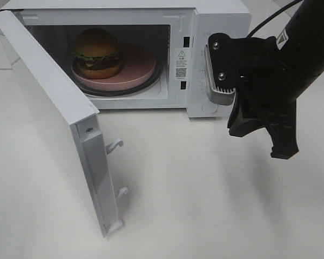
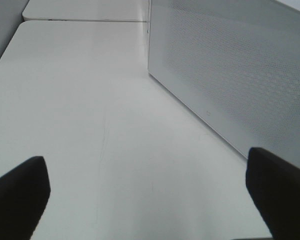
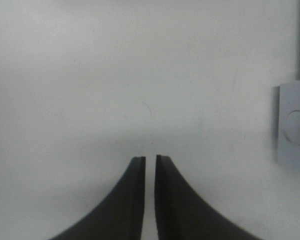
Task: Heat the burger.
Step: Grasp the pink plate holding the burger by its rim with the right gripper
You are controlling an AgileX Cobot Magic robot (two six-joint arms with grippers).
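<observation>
The burger (image 1: 97,52) sits on a pink plate (image 1: 136,73) inside the white microwave (image 1: 218,24), toward the left of the cavity. The microwave door (image 1: 48,108) is swung wide open to the left. My right gripper (image 1: 262,139) hangs above the table in front of the microwave's control panel. It points down, well clear of the burger. In the right wrist view that gripper (image 3: 150,159) is shut to a thin slit with nothing in it. My left gripper (image 2: 146,167) is open and empty, low over the table beside the microwave's perforated open door (image 2: 230,75).
The open door juts out over the front left of the white table (image 1: 194,189), its two latch hooks (image 1: 114,145) facing right. A grey corner of the microwave (image 3: 293,127) shows at the edge of the right wrist view.
</observation>
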